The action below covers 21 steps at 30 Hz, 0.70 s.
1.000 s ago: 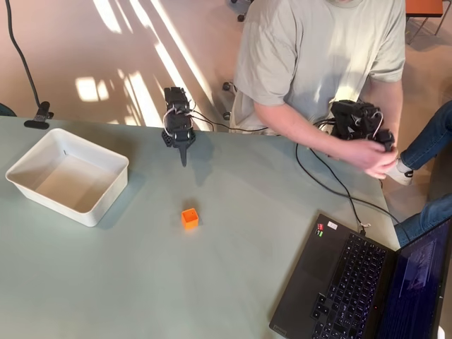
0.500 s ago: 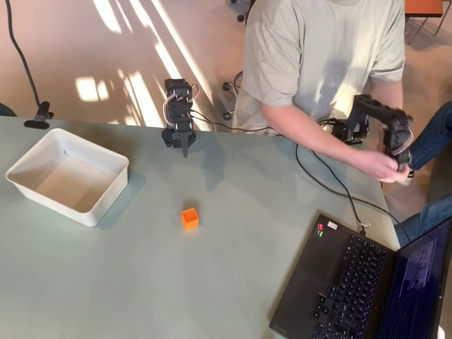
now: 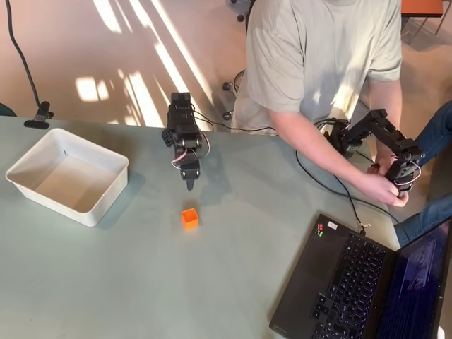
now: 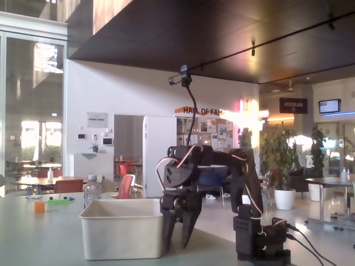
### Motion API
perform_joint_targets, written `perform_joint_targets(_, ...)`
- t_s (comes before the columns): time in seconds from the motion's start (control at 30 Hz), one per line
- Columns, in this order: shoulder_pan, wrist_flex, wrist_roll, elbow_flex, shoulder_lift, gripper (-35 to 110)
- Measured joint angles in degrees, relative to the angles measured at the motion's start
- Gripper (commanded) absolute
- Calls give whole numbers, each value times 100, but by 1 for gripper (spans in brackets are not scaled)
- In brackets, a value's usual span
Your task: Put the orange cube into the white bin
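Laptop [image 3: 367, 286] cut off at frame edge

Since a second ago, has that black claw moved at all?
Yes. In the overhead view the gripper has reached out from the table's far edge toward the orange cube, which sits where it was, right of the white bin.

Orange cube [image 3: 189, 218] w/in reach, ungripped.

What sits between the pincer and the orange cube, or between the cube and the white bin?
Nothing visible. In the overhead view the pincer hangs just beyond the orange cube, with only bare table between them. The stretch from the cube to the white bin at picture left is bare too. The laptop lies off to the right.
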<state>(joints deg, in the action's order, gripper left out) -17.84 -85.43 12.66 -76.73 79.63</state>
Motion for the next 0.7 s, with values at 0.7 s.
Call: perform_joint_targets(0.7,-167,659,-888,35,-694,73)
